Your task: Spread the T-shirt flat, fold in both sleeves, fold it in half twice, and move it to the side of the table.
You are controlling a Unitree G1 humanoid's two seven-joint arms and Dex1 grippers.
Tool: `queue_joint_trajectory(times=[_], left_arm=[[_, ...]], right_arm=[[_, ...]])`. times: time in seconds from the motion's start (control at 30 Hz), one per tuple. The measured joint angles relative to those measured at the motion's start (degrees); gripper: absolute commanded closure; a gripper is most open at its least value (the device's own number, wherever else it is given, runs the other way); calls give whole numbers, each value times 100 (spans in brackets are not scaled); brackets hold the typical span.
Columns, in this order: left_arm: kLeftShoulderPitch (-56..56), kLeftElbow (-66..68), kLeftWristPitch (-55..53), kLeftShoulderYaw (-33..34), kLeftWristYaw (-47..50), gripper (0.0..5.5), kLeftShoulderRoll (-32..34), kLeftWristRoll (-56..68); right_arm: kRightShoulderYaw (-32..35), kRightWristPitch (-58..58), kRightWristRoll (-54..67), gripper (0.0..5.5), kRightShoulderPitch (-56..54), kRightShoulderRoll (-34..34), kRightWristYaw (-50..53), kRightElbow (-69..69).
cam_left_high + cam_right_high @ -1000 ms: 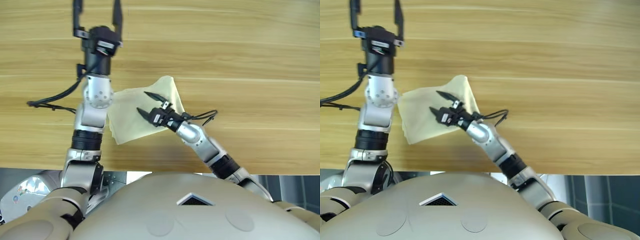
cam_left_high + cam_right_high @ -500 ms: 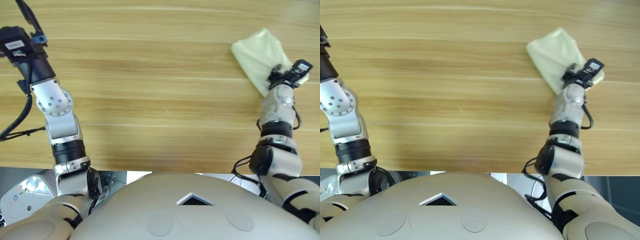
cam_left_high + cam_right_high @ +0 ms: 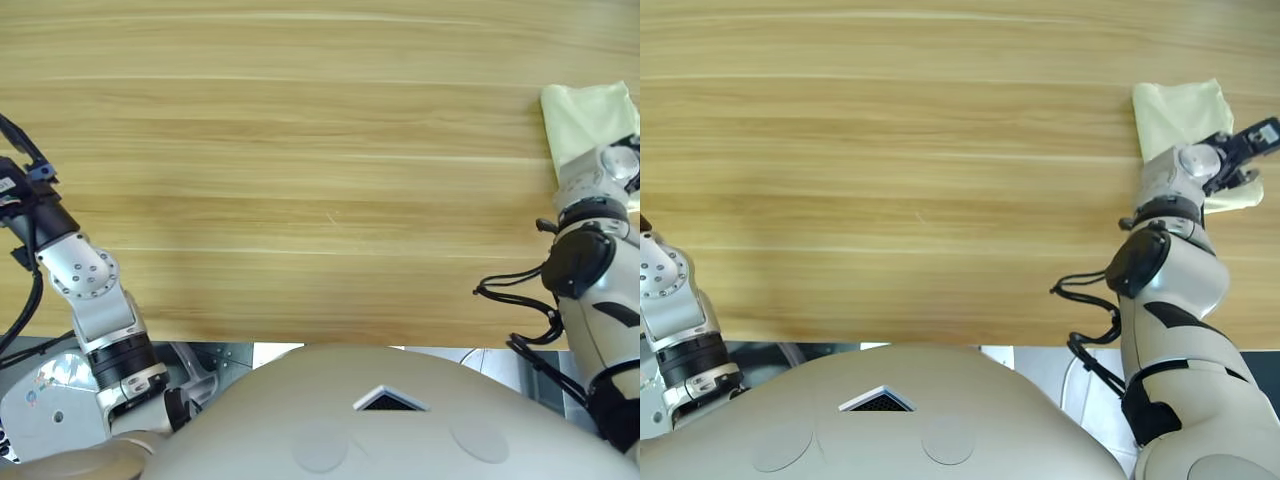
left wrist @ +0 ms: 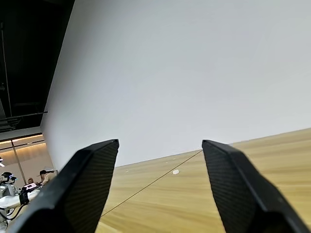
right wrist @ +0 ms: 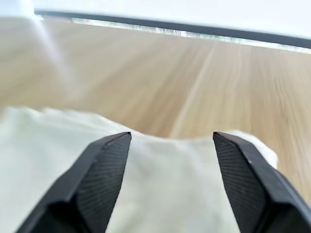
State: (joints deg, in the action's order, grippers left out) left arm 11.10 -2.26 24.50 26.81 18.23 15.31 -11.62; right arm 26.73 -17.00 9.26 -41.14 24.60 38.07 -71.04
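Wooden table (image 3: 300, 150) holds folded T-shirt (image 3: 1180, 115) beneath gaping right gripper (image 5: 170, 138); left gripper (image 4: 160, 143) gapes too.

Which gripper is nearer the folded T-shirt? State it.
Right. The right gripper hangs open over the folded T-shirt; the left gripper is across the table at its left edge.

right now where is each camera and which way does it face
Left eye view: on the head, looking down at the table; left arm and right arm at the sides.
Right eye view: beside it, same aim, same arms.
Left wrist view: over the open left gripper, along the table toward a wall.
Right wrist view: over the open right gripper, across the shirt.
Shared: eye views and right wrist view show the shirt.
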Motion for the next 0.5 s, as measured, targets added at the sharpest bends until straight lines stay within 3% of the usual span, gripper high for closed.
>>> queue_joint_trajectory(times=[0.1, 0.3, 0.5], left_arm=[[4, -53, 49, -169, 0, 230, -157, -42], [-541, 148, 23, -528, -13, 230, -350, -31], [-1053, 1427, -478, -1270, -682, 230, -849, 621]], right_arm=[[-1051, -1344, -649, 238, -472, -984, -884, 780], [-3387, -1478, -1861, 238, -752, -3157, -3569, 486], [-3240, -1340, -1611, 238, -186, -3160, -3784, 150]])
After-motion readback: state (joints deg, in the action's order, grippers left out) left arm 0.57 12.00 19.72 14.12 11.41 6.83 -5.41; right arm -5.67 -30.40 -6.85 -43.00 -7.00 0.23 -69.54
